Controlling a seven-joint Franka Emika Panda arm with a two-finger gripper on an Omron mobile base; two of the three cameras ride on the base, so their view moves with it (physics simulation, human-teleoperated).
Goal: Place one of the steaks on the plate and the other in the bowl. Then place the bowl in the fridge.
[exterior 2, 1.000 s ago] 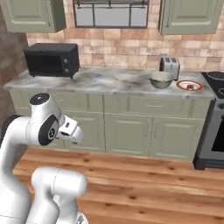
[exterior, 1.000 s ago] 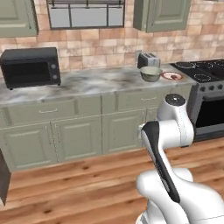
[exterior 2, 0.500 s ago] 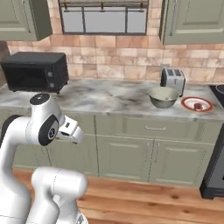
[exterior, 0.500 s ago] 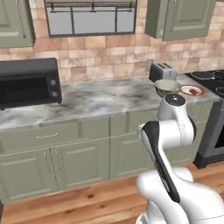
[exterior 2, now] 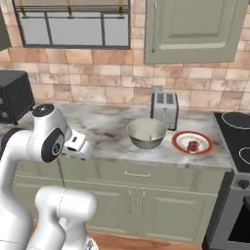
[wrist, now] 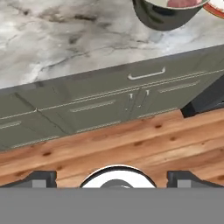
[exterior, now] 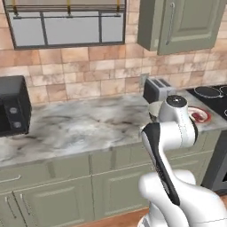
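The pale grey-green bowl (exterior 2: 146, 133) stands on the marble counter in front of the toaster, with one steak (wrist: 183, 2) lying inside it. Right of it, the orange-rimmed plate (exterior 2: 193, 142) carries the darker steak (exterior 2: 194, 145). In the left base view my arm covers most of the bowl (exterior: 154, 109), and the plate (exterior: 200, 115) shows beside it. My gripper (wrist: 113, 178) is open, its two fingertips (wrist: 41, 177) wide apart with nothing between them. It hangs well short of the counter, looking down at the cabinet fronts and the floor. The fridge is out of view.
A silver toaster (exterior 2: 164, 108) stands against the brick wall behind the bowl. A black microwave (exterior: 13, 111) sits at the counter's left end and a stove (exterior 2: 239, 127) adjoins it on the right. Green drawers and doors (wrist: 144, 94) run below, above a wooden floor (wrist: 131, 144).
The base has driven forward and to the right, so counter, bowl and plate now look nearer and larger. My arm keeps its folded pose and the gripper stays open.
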